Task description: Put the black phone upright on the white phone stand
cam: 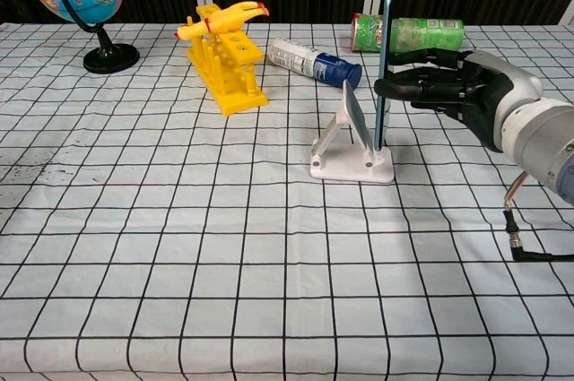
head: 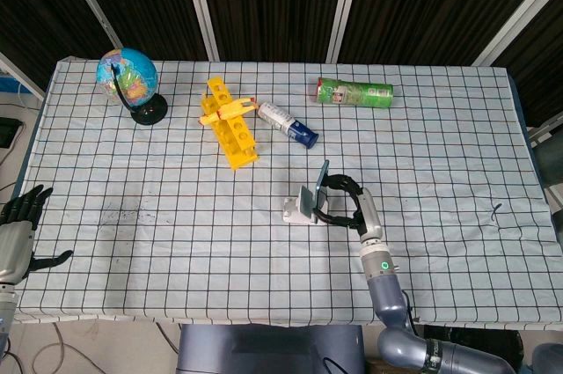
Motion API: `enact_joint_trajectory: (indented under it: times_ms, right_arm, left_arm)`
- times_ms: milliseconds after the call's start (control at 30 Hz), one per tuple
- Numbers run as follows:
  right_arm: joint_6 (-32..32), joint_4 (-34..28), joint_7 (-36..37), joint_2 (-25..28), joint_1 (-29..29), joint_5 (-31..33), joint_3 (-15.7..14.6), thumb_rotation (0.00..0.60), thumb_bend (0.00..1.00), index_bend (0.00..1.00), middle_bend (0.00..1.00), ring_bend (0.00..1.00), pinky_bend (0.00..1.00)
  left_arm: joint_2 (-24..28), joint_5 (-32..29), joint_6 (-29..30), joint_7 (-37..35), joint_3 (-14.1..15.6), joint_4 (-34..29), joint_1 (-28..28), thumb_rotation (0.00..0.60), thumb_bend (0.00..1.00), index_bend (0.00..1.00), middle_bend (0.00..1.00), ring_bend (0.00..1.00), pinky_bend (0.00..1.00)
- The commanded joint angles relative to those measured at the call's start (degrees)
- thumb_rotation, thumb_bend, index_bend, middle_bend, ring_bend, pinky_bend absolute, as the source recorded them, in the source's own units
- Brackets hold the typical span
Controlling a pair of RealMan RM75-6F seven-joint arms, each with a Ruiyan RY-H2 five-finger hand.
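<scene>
Right hand (cam: 448, 90) level, fingertips gripping upright black phone (cam: 386, 67) on white phone stand (cam: 352, 162).

A table (head: 132, 242) under a white cloth (cam: 179, 291) with a black grid carries everything. At its far left corner stands a globe (head: 128, 77) on a black base. Near the far middle lies a yellow rack (head: 231, 130) (a yellow toy rests across its top), and just right of it a blue-capped can (head: 287, 124) lies on its side. A green tube (head: 354, 91) lies further right. The stand (cam: 352, 155) sits near the middle.
</scene>
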Motion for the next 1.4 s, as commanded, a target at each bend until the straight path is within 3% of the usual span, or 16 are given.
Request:
enact_joint_trajectory:
  times_ms: [33,1400]
  right_arm:
    - [-0.4,1.0,1.5,-0.6,-0.3,-1.3,-0.3,0.6,0.69,0.68,0.65,0.28,0.14]
    - [-2.5,6.9,7.8,-4.2,-0.3,-4.7,0.0,0.6,0.69,0.68,0.65,0.28,0.14]
  left_arm:
    - [0.0,0.0,0.0,0.0,0.0,0.0,0.0,0.6,0.0,0.0,0.0,0.0,0.0]
    - [0.1,-0.5,-0.2,-0.1,-0.1,-0.2,-0.2,0.6,0.0,0.0,0.0,0.0,0.0]
